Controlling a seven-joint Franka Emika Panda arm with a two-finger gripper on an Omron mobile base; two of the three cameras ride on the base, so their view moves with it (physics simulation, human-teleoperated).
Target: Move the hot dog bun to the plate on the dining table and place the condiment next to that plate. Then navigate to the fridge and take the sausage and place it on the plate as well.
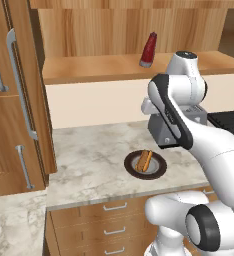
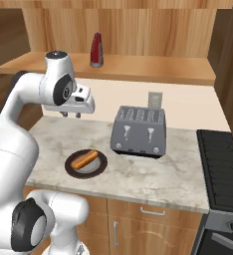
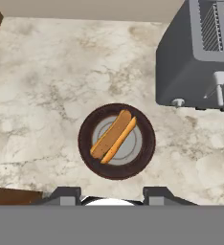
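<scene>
The orange-tan hot dog bun [image 1: 145, 160] [image 2: 85, 159] [image 3: 112, 136] lies on a dark brown-rimmed round plate [image 1: 129, 167] [image 2: 68, 167] [image 3: 85, 143] on the marbled kitchen counter. The red condiment [image 1: 149, 50] [image 2: 96, 50] bottle stands upright on the wooden ledge [image 1: 89, 67] [image 2: 163, 67] behind it. My gripper [image 2: 71, 115] [image 3: 111, 196] hangs well above the counter, pointing down over the bun, open, with nothing between its fingers. The pale grey plate, dining table, fridge and sausage are out of view.
A grey toaster [image 2: 138, 130] [image 3: 195, 57] [image 1: 161, 134] stands on the counter just right of the dark plate. A black stove [image 2: 223, 164] borders the counter on the right. Tall wooden cabinets with metal handles [image 1: 14, 100] rise on the left.
</scene>
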